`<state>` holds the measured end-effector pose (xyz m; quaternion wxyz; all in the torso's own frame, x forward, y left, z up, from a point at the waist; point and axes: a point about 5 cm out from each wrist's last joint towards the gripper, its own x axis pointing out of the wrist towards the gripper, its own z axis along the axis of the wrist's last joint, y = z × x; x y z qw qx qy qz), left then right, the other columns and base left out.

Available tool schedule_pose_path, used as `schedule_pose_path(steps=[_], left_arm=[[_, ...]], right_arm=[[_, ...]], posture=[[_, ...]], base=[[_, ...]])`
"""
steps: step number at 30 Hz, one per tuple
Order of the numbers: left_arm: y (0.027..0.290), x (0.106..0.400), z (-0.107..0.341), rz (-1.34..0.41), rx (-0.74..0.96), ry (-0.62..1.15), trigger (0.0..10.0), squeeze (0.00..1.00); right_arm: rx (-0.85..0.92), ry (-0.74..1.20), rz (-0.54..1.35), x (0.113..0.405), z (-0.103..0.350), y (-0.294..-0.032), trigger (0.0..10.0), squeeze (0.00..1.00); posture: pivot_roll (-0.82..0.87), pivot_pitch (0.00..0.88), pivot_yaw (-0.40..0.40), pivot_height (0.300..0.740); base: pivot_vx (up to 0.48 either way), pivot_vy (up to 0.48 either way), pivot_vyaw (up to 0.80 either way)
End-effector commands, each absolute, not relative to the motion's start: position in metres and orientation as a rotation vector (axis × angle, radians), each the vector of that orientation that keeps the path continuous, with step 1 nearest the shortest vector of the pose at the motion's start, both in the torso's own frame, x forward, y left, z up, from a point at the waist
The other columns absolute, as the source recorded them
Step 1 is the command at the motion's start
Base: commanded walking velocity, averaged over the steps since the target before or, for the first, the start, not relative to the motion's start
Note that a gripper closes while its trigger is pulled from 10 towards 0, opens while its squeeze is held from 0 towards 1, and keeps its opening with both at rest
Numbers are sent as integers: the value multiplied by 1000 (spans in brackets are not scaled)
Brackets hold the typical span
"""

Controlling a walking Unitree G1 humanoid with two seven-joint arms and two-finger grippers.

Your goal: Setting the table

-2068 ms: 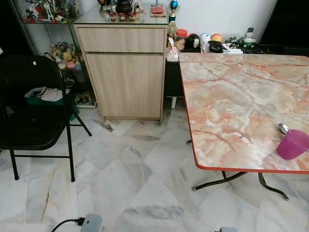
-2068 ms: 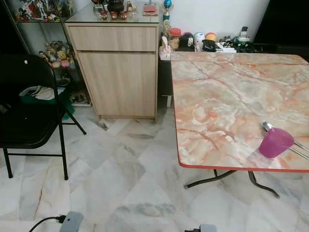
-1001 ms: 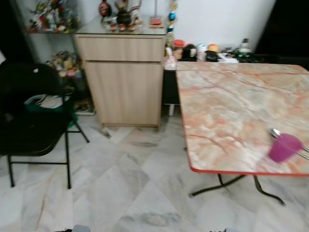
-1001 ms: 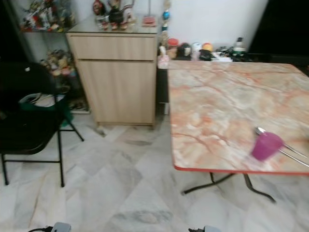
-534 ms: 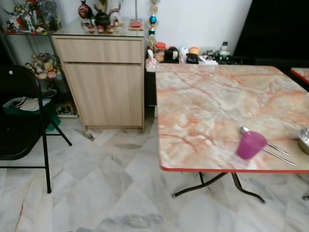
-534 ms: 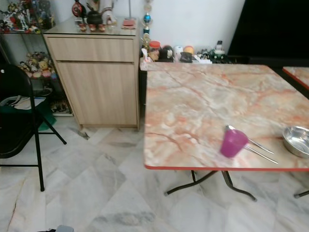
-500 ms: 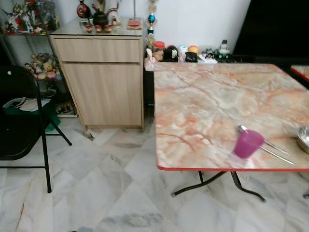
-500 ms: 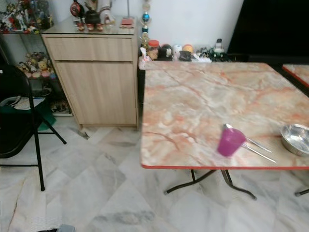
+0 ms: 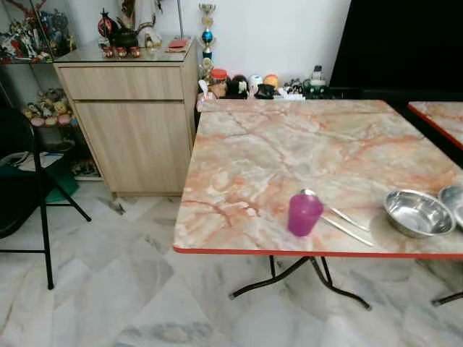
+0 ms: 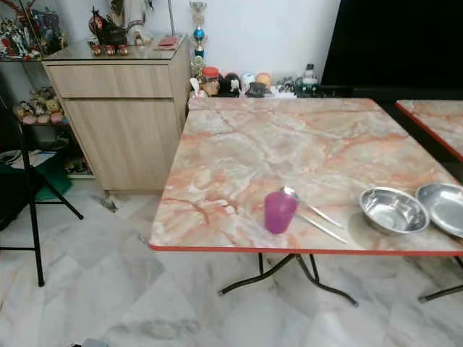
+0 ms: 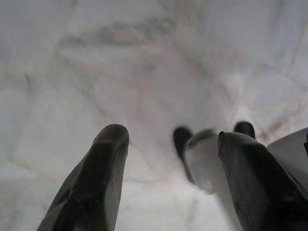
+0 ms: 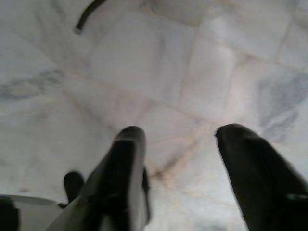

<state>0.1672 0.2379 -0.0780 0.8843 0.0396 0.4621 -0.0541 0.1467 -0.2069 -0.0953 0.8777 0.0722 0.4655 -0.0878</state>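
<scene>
Left hand [image 11: 168, 154] and right hand [image 12: 180, 154] both hang with fingers spread wide, holding nothing, pointed down at the marble floor [image 9: 130, 289]. You've got the counter [image 9: 289, 152] ahead with a purple cup [image 9: 304, 214] near its front edge, a spoon [image 9: 334, 212] and another long utensil [image 9: 347, 231] lying just beside the cup. A steel bowl [image 9: 418, 213] sits farther right with a steel plate [image 10: 443, 207] next to it; a wooden cabinet [image 9: 130, 123] stands left of the counter.
</scene>
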Motion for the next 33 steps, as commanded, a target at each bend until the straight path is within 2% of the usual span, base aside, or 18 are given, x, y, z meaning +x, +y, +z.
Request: schedule_pose_path(steps=[1,2,3,4,25,33], left_arm=[[246,156,-81,-103,88,997,10000,0],[247,155,-81,-102,88,999,10000,0],[248,155,-81,-100,88,1000,10000,0],[250,153,-81,-98,88,1002,10000,0],[250,150,-82,-91,72,1012,10000,0],[248,149,-83,-86,70,1018,10000,0]], right_arm=[[164,977,-179,146,-96,-202,10000,1000],[164,978,-178,146,-97,-202,10000,1000],[165,978,-176,146,-96,-202,10000,643],[166,977,-172,147,-96,-202,10000,0],[153,911,-158,173,-86,-197,10000,0],[159,869,-179,178,-81,-208,10000,0]], posture=[[-34,58,-6,740],[-34,58,-6,740],[-34,63,-6,740],[-33,66,-8,740],[-38,75,-16,740],[-46,76,-18,740]], base=[[0,-465,0],[0,-465,0],[0,-461,0],[0,-461,0],[0,-461,0],[0,-33,0]])
